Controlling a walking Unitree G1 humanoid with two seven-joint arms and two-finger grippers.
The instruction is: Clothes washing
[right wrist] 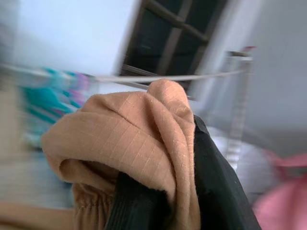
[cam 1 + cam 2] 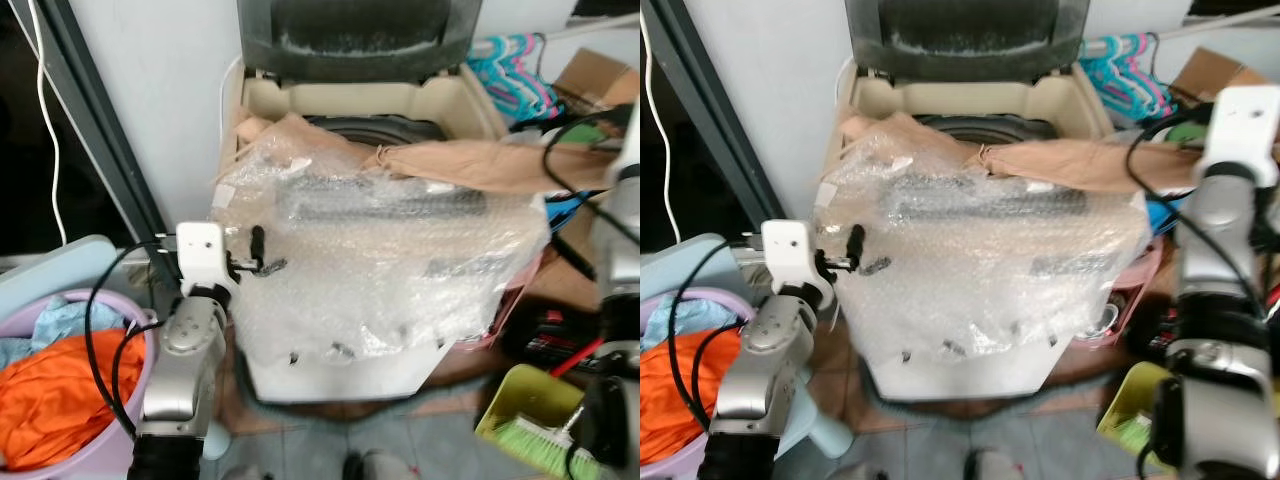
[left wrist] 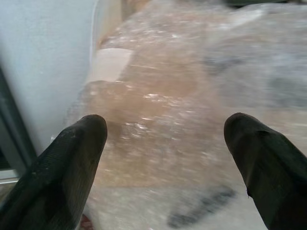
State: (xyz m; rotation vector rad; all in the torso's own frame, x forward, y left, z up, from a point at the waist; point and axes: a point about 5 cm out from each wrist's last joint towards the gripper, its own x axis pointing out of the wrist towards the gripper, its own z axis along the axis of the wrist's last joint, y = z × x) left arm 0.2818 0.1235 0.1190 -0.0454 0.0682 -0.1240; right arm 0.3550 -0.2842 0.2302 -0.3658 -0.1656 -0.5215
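Home laundry corner: top-loading washing machine (image 2: 350, 110), laundry basket (image 2: 60, 440), hangers (image 2: 510, 75)

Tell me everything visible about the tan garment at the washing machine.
The tan garment is soft thin fabric with a faint grid weave and a gathered elastic hem. It stretches from the open tub of the washing machine, over the bubble wrap covering the front, out to the robot's right. The right end effector is shut on its bunched end, held raised beside the machine.
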